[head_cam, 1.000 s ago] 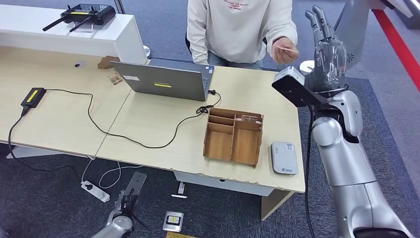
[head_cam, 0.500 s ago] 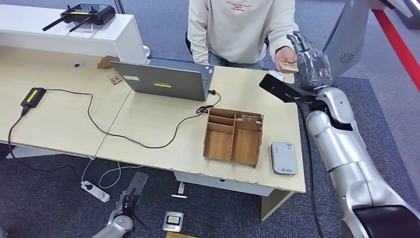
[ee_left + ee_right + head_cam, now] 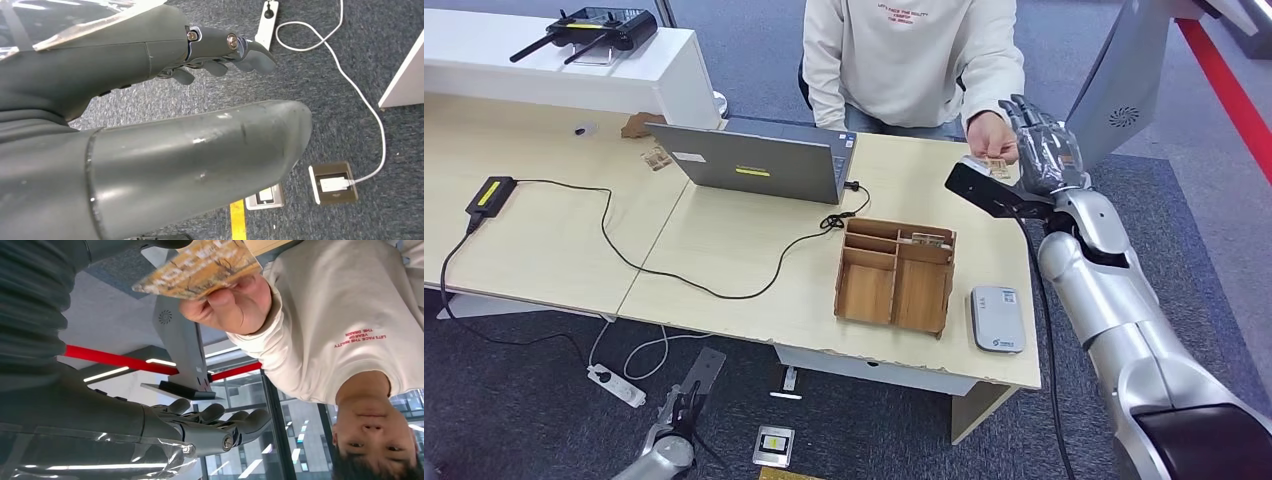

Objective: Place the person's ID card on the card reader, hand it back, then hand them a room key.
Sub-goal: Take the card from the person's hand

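One ID card (image 3: 996, 167), tan with some brownish print I can't read, is pinched in the person's hand (image 3: 990, 137) over the far right corner of the desk (image 3: 724, 250), and the right hand (image 3: 1044, 150) is raised right next to it with its fingers spread and nothing actually gripped. From the right wrist view the card (image 3: 200, 265) sits near the thick thumb, well away from the darker fingers (image 3: 220, 422), which stay apart and aren't touching it. Left hand (image 3: 220, 52) hangs down by the carpet, fingers loosely out, holding nothing. Person's cream sweatshirt (image 3: 904, 55) has small red lettering, and in the wrist shot it reads something like "LET'S FACE THE REALITY / YEAR OF THE DRAGON". The card reader (image 3: 997, 318), a small grey box with a tiny logo, lies flat near the front right edge of the desk, just beside a wooden organizer tray (image 3: 894, 277). Its back slot holds a few cards, too small to make out, and the bigger compartments look bare. A grey laptop (image 3: 754, 160) sits behind the tray.
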Controlling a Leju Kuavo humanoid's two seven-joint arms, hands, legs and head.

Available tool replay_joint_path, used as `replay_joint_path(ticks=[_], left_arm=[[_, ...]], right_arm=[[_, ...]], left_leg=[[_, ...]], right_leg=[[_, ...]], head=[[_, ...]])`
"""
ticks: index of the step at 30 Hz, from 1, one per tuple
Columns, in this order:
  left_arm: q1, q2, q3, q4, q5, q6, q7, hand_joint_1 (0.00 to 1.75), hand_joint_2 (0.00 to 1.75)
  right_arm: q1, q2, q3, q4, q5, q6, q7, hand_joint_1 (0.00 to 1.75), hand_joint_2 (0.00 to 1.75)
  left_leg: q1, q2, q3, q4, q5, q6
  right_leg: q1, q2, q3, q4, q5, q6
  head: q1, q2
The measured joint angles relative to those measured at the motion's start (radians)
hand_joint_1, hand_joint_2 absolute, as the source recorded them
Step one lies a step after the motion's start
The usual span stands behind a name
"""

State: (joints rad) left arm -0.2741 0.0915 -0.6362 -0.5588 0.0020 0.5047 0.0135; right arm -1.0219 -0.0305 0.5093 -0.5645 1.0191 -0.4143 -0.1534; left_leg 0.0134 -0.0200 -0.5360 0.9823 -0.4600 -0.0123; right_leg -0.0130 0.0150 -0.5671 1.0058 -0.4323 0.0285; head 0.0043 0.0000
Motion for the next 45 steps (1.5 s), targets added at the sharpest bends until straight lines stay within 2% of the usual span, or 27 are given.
replay_joint_path(ticks=[2,4,6,33,39,45], left_arm=[[0.002,0.001,0.000,-0.007,-0.009,0.000,0.006,0.00,0.00],[0.003,0.001,0.000,-0.013,-0.019,0.000,0.011,0.00,0.00],[0.004,0.001,0.000,-0.019,-0.029,-0.002,0.013,0.00,0.00],[-0.003,0.001,0.005,-0.040,-0.071,-0.024,0.007,0.00,0.00],[0.004,0.003,0.011,-0.049,-0.085,-0.024,0.010,0.00,0.00],[0.017,0.007,0.031,-0.049,-0.078,-0.024,0.005,0.00,0.00]], right_arm=[[-0.001,-0.002,0.000,0.009,0.000,-0.003,0.003,0.18,1.75],[-0.002,-0.005,0.000,0.016,0.002,-0.004,0.004,1.05,1.75],[-0.003,-0.008,0.000,0.021,0.002,-0.004,0.005,1.75,1.75],[0.000,-0.036,-0.009,0.025,-0.044,-0.002,0.005,1.75,1.75],[0.019,-0.056,-0.027,-0.030,-0.138,0.078,-0.007,1.75,1.75],[0.094,-0.113,-0.056,-0.145,-0.209,0.190,0.000,1.75,1.75]], left_leg=[[0.000,0.000,0.000,0.000,0.000,0.000],[0.000,0.000,0.000,0.000,0.000,0.000],[0.000,0.000,0.000,0.000,0.000,0.000],[0.000,0.000,0.000,0.000,0.000,0.000],[0.000,0.000,0.000,0.000,0.000,0.000],[0.000,0.000,0.000,0.000,0.000,0.000]], right_leg=[[0.000,0.000,0.000,0.000,0.000,0.000],[0.000,0.000,0.000,0.000,0.000,0.000],[0.000,0.000,0.000,0.000,0.000,0.000],[0.000,0.000,0.000,0.000,0.000,0.000],[0.000,0.000,0.000,0.000,0.000,0.000],[0.000,0.000,0.000,0.000,0.000,0.000]], head=[[0.000,0.000],[0.000,0.000],[0.000,0.000],[0.000,0.000],[0.000,0.000],[0.000,0.000]])
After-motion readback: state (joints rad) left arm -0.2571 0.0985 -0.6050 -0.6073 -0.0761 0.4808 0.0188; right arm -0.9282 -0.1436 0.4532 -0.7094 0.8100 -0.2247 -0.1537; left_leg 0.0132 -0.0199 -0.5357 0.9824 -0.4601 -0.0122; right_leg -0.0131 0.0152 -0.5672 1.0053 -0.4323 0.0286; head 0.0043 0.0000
